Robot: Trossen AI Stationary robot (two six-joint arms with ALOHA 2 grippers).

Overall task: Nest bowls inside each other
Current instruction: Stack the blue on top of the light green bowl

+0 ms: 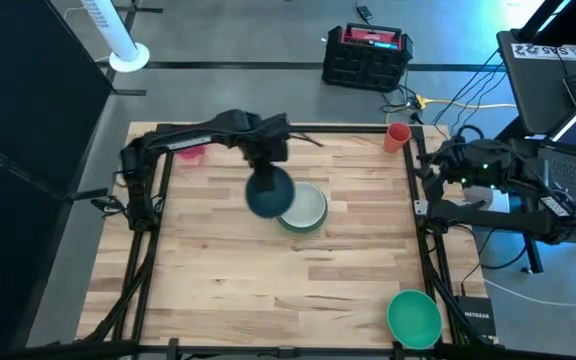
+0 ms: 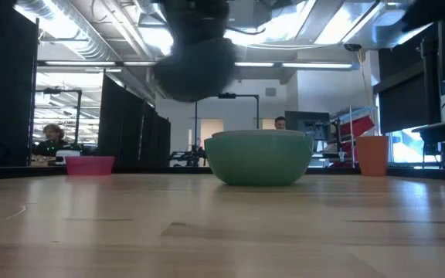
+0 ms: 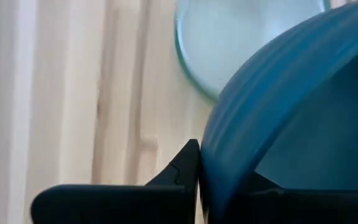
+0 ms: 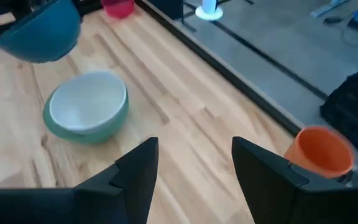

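- Left gripper [image 1: 266, 170] clamped on the rim of the round dark teal plastic bowl [image 1: 268, 192], carried in the air above the table, just beside the stack and overlapping its edge from above.
- Below it, on the pale wooden table [image 1: 228, 270]: round muted sage green plastic bowl [image 1: 313, 217] with a white bowl [image 4: 87, 103] already seated inside. One nesting done, by the look of it.
- From table height, teal bowl hanging clear above the sage rim, not touching.
- Still out on their own: small magenta-pink plastic bowl [image 1: 190, 152] at the far left edge, round bright green plastic bowl [image 1: 414, 318] at the near right corner, well apart from the stack.
- Right gripper [image 4: 194, 163] moving in the air at the right edge of the table, fingers apart, holding nothing, near the small orange cup [image 1: 398, 136], which is no part of the job.
- Judged progress: roughly a third along. Teal bowl waiting to be lowered into the white one, then bright green and pink to be fetched.
- Likely snag: teal bowl tilted in the grip, needing to level out over the stack to seat cleanly.
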